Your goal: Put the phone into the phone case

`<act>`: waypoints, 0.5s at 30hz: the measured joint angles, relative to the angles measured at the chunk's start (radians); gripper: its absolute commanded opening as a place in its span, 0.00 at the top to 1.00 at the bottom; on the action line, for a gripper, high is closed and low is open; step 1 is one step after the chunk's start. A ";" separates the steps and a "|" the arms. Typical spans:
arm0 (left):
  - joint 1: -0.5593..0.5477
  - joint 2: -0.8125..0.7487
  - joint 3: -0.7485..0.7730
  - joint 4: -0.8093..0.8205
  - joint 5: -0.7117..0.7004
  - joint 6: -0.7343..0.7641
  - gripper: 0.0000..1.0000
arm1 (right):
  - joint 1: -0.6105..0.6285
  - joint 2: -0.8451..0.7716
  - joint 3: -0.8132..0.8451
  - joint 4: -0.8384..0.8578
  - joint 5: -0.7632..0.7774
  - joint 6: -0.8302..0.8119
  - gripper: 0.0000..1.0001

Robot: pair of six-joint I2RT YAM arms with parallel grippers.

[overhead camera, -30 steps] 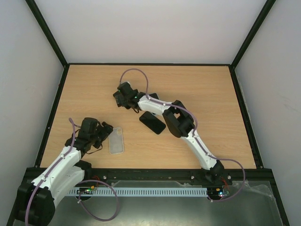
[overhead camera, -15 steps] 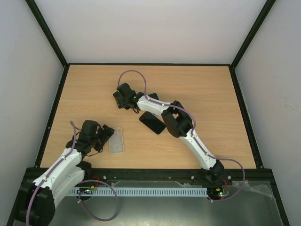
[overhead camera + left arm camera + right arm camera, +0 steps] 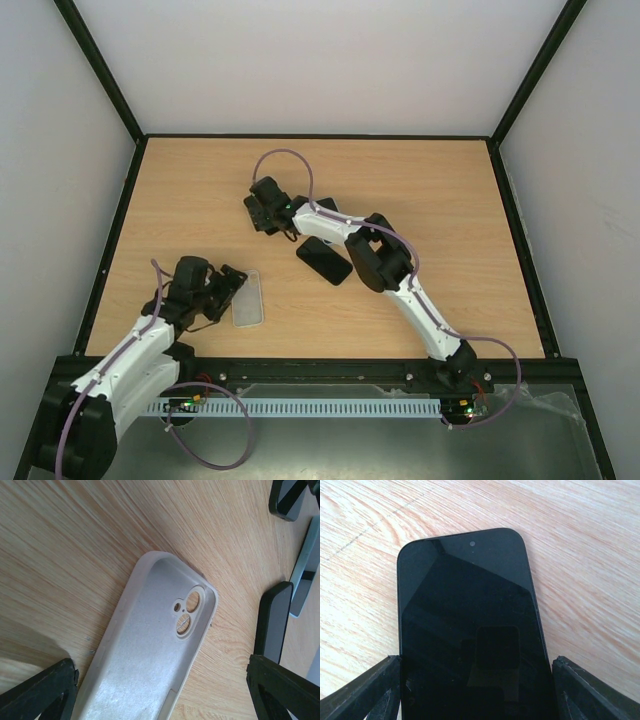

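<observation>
Inside right gripper [image 3: 477,692], the phone [image 3: 470,605] (screen up)

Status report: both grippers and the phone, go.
Left gripper open, astride the phone case, hollow side up. Right gripper astride the phone, jaws at its edges, grip unconfirmed. Phone flat on table, screen up, not in case. Nothing between them.

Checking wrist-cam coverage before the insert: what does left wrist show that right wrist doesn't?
Left wrist only: the phone case, open side up, camera cutout showing, inside the open left gripper. Right wrist only: the phone full-face, screen up, straddled by the right gripper. Both: the wooden table, and likely the phone again, dark at left wrist's right edge.
</observation>
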 measured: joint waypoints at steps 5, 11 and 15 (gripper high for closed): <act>-0.024 0.018 0.000 0.028 0.006 -0.016 0.08 | 0.000 -0.049 -0.075 -0.002 0.004 0.022 0.34; -0.085 0.021 -0.006 0.050 -0.005 -0.049 0.08 | 0.000 -0.148 -0.227 -0.003 0.010 0.058 0.36; -0.133 0.034 -0.006 0.069 -0.033 -0.064 0.07 | 0.000 -0.238 -0.366 0.007 0.008 0.097 0.37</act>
